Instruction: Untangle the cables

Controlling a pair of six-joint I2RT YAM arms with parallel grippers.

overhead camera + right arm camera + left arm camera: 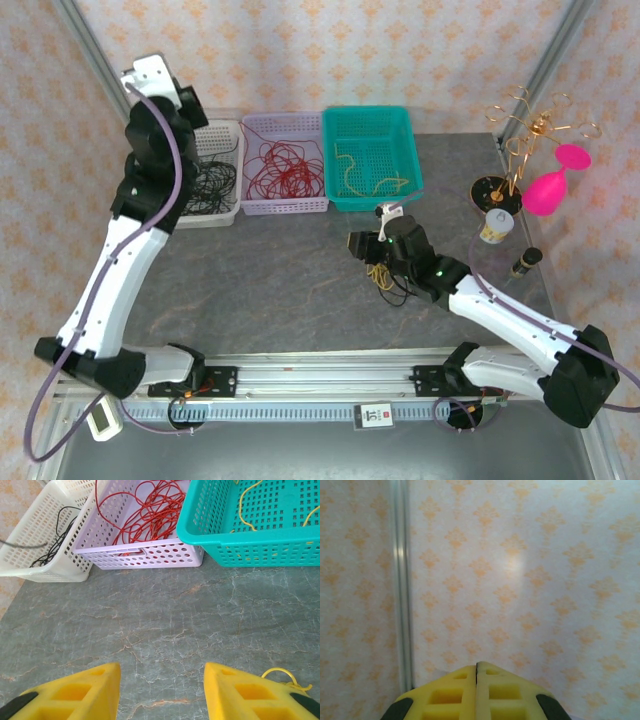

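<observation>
A small tangle of black and yellow cables (388, 281) lies on the grey table just beneath my right wrist. One yellow loop (280, 675) of it peeks out beside my right finger. My right gripper (162, 667) is open low over bare table, with nothing between its fingers (90, 687), and it points toward the baskets (359, 244). Black cables (212, 181) lie in the white basket (226, 134), red cables (284, 166) in the lilac basket (290, 207), and a yellow cable (368, 168) in the teal basket (375, 116). My left gripper (477, 666) is shut on a black cable, raised high and facing the wall.
A gold curled-wire stand (530, 128), a pink glass (556, 186), a round black base (488, 190), a small cup (497, 226) and a little bottle (525, 261) crowd the right edge. A metal rail (320, 372) runs along the near edge.
</observation>
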